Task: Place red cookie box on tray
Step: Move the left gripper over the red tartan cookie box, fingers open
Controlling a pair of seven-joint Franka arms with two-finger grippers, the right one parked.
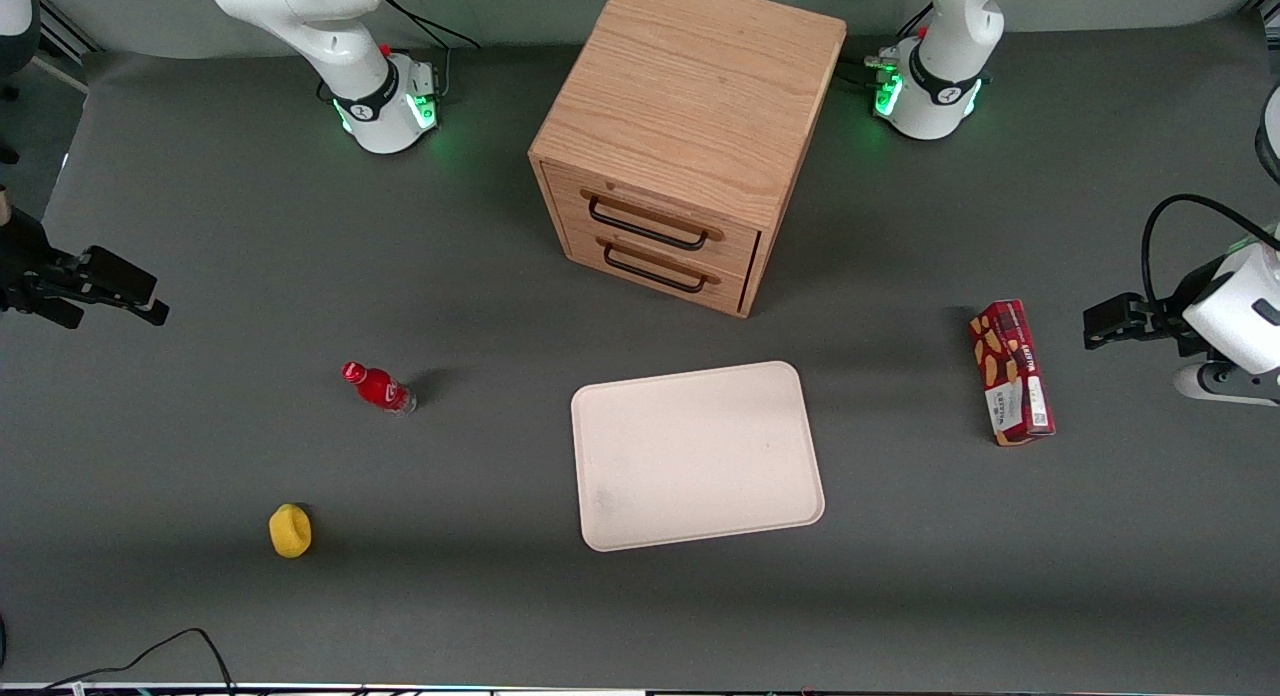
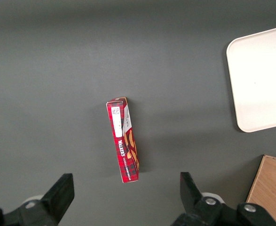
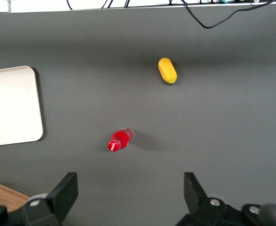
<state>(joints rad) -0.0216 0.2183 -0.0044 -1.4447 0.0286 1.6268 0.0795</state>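
The red cookie box (image 1: 1011, 373) lies on the dark grey surface (image 1: 200, 236) at the right of the front view, toward the working arm's end, well apart from the tray (image 1: 697, 457). Its long axis runs nearly up and down that frame, tilted a little, so one short end points toward the front camera and the other toward the robot bases. The cookie pictures face sideways, toward the tray, and a narrow side with a white label patch faces up.

The claw (image 1: 1100, 323) hovers at the right edge of the front view, just beside the box, clear of it, its fingers (image 2: 62, 190) spread wide and holding nothing.

The left wrist view shows the box (image 2: 124, 140) between the open fingers, with a tray corner (image 2: 255, 84) and a wooden edge of the drawer cabinet (image 1: 680, 136). Only the front and right wrist views show the small red bottle (image 1: 378, 387) and the yellow object (image 1: 290, 531), toward the parked arm's end.
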